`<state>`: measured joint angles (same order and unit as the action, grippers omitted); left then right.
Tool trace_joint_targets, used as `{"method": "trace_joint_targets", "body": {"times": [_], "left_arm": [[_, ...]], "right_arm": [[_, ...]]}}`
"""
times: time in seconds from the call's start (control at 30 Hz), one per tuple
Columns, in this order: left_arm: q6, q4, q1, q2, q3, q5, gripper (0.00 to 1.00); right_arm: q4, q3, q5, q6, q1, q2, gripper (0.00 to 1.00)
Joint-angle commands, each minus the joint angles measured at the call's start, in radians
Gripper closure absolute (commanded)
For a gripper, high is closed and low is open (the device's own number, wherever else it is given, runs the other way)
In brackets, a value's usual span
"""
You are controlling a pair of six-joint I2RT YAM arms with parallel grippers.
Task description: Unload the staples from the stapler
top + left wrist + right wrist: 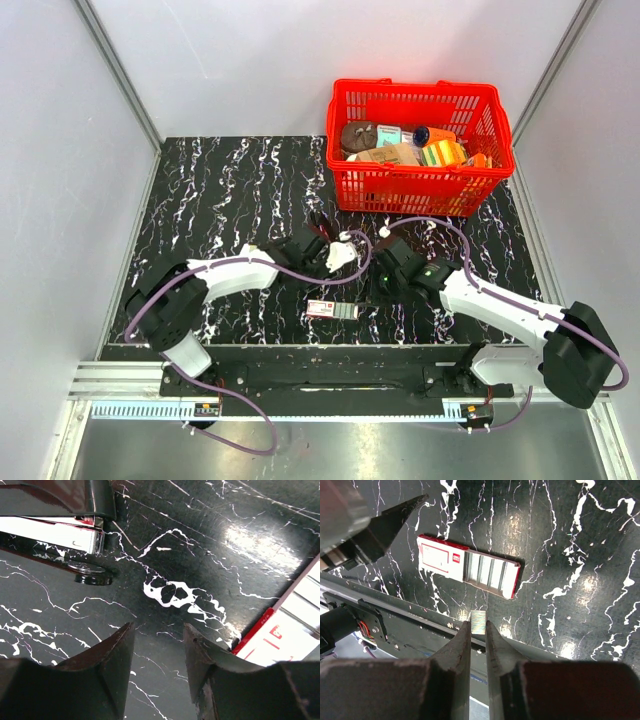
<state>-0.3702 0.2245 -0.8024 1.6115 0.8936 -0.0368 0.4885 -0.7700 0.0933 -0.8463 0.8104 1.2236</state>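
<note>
Silvery staples (478,618), one short strip, sit pinched in the right claw (478,626); the left claw (157,630) gapes wide near one stapler (55,502).

red basket (420,190), groceries inside, far right; red-white box (334,309) near front

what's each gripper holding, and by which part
Right gripper pinches a small silvery staple strip by its near end. Left gripper is open and holds nothing.
</note>
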Motion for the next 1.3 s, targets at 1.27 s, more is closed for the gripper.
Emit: {"method": "trace_joint_targets", "body": {"times": [1.27], "left_arm": [[0.066,0.154,-0.126,-0.113,-0.048,-0.017,0.58]], "right_arm": [[0.03,-0.035,-0.096,0.018,0.01,0.036,1.0]]}}
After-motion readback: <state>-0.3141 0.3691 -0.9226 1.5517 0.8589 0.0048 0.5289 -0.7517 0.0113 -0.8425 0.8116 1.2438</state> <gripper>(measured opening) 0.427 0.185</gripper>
